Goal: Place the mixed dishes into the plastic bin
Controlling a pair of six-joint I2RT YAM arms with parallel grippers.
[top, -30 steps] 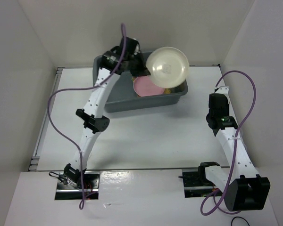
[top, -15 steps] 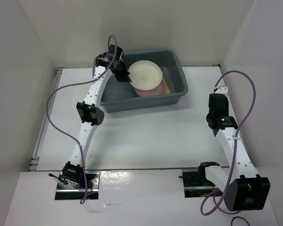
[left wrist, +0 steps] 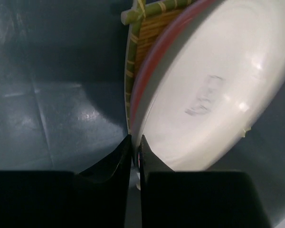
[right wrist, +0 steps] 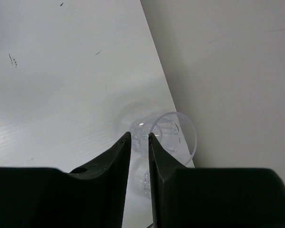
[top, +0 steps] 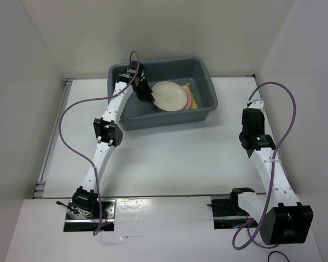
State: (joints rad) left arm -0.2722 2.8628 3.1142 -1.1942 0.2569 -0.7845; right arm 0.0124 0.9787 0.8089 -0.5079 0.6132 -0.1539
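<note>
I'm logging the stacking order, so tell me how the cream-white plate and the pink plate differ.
Colour: the cream-white plate is pale cream, the pink plate pink. Position: the cream-white plate lies on top; the pink plate is beneath, only its rim showing. Grip: the left claw is shut on the cream-white plate's rim, not the pink plate's. Both are round and inside the plastic bin.

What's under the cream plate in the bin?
A pink plate, only its rim showing, and below that the edge of a yellow woven placemat. The rest of both is covered.
</note>
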